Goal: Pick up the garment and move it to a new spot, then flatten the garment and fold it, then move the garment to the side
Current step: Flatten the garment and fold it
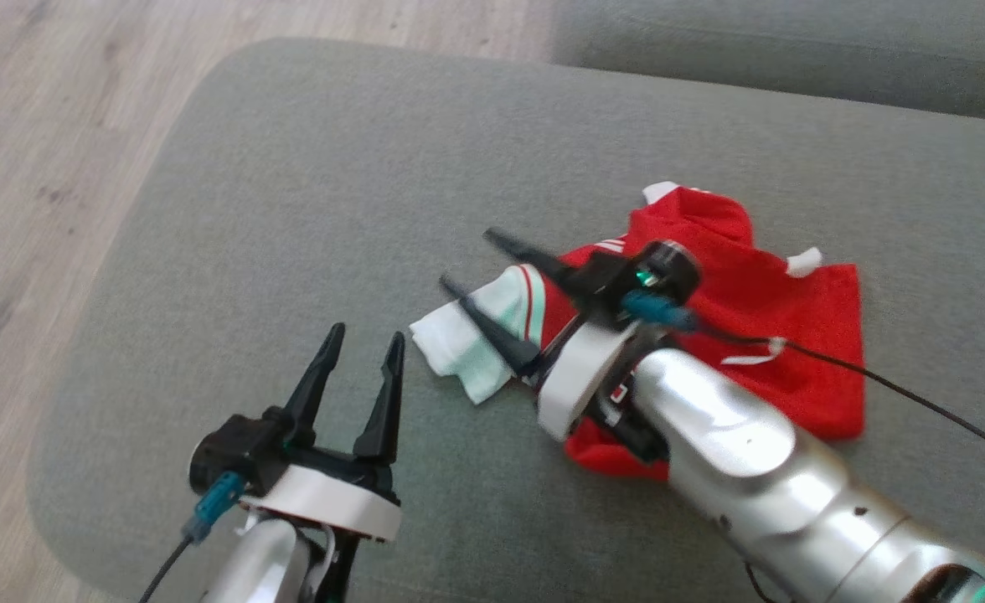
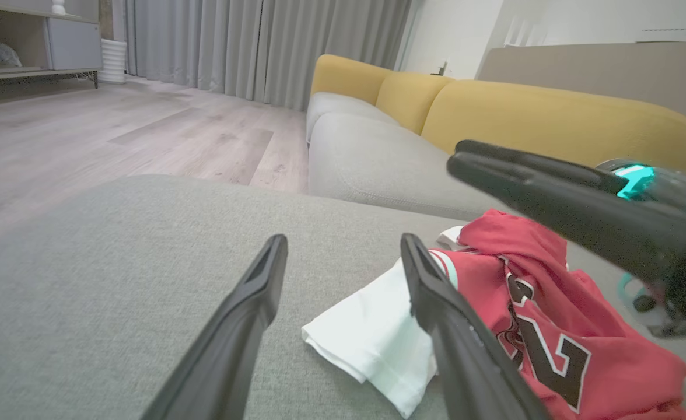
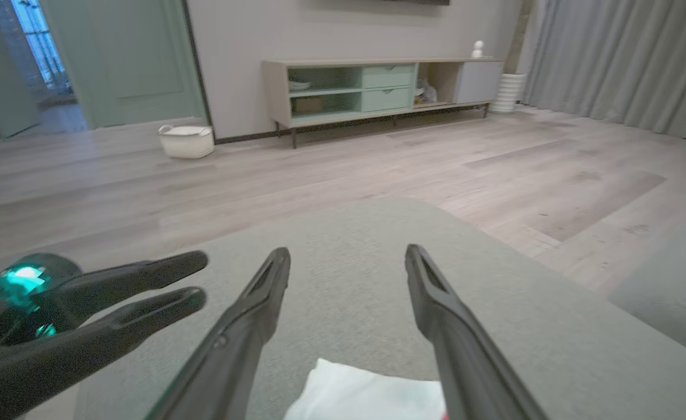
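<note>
The garment [image 1: 760, 293] is a red jersey with a white part, lying rumpled on the grey cushion [image 1: 333, 167], right of centre. In the left wrist view the garment [image 2: 529, 326] shows dark numerals. My right gripper [image 1: 467, 257] hangs open over the white end, nothing between its fingers; in its own view the right gripper [image 3: 347, 251] spreads above the white cloth [image 3: 366, 396]. My left gripper [image 1: 367, 333] stands open to the left of the garment, apart from it, and holds nothing. The left gripper [image 2: 343, 239] points past the cloth's white corner.
Wooden floor [image 1: 40, 126] lies beyond the cushion's left edge. Another grey seat [image 1: 794, 42] sits behind, with a yellow sofa back [image 2: 524, 111]. A cabinet [image 3: 378, 87] and a white basket [image 3: 185, 140] stand far off. A cable [image 1: 920, 394] trails over the garment.
</note>
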Tool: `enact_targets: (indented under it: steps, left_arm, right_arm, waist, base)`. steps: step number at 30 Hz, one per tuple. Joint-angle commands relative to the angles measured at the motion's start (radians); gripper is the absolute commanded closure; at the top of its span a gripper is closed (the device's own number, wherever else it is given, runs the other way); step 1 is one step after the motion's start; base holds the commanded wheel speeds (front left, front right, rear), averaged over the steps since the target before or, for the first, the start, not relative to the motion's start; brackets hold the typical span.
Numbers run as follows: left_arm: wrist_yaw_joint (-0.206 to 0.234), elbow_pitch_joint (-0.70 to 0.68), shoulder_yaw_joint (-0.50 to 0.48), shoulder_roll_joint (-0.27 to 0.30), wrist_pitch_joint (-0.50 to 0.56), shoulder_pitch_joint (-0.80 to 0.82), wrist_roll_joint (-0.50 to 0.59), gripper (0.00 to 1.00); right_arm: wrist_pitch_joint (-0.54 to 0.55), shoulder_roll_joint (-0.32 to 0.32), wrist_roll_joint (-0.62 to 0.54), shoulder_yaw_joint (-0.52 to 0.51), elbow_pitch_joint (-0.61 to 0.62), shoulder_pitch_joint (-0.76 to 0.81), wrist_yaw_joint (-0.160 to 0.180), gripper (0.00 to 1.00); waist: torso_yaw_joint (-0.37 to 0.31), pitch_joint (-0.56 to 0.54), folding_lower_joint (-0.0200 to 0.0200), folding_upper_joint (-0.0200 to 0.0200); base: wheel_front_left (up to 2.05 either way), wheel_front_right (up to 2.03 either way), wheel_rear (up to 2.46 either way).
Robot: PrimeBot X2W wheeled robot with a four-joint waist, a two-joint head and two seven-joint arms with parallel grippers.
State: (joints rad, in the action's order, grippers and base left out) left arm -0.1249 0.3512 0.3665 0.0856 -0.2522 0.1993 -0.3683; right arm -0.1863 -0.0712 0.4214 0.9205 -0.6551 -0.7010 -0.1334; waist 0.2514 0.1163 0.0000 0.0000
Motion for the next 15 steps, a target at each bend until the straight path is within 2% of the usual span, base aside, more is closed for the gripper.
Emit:
enact_targets:
  steps: [1, 4, 9, 15]
  left_arm:
    - [-0.006, -0.036, -0.042, 0.018, -0.010, 0.022, 0.008, 0.00]
    - [-0.006, -0.043, -0.053, 0.025, -0.010, 0.013, 0.013, 0.00]
    - [-0.006, -0.055, -0.066, 0.032, -0.010, 0.001, 0.018, 0.00]
    - [-0.006, -0.064, -0.072, 0.030, -0.010, -0.016, 0.020, 0.00]
  right_arm:
    - [-0.020, 0.021, 0.000, -0.030, 0.021, 0.010, 0.003, 0.00]
    - [-0.052, 0.021, -0.024, -0.138, 0.011, 0.031, 0.003, 0.00]
    - [-0.073, 0.021, -0.126, -0.402, 0.016, 0.127, 0.003, 0.00]
    - [-0.075, 0.021, -0.233, -0.684, 0.112, 0.330, 0.003, 0.00]
  waist:
    - [-0.025, -0.019, 0.0000, 0.0000]
    - [-0.064, -0.038, 0.0000, 0.0000]
    - [-0.132, -0.060, 0.0000, 0.0000]
    - [-0.203, -0.069, 0.0000, 0.0000]
  base:
    - [0.00, 0.00, 0.00]
    - [0.00, 0.00, 0.00]
    - [0.00, 0.00, 0.00]
    - [0.00, 0.00, 0.00]
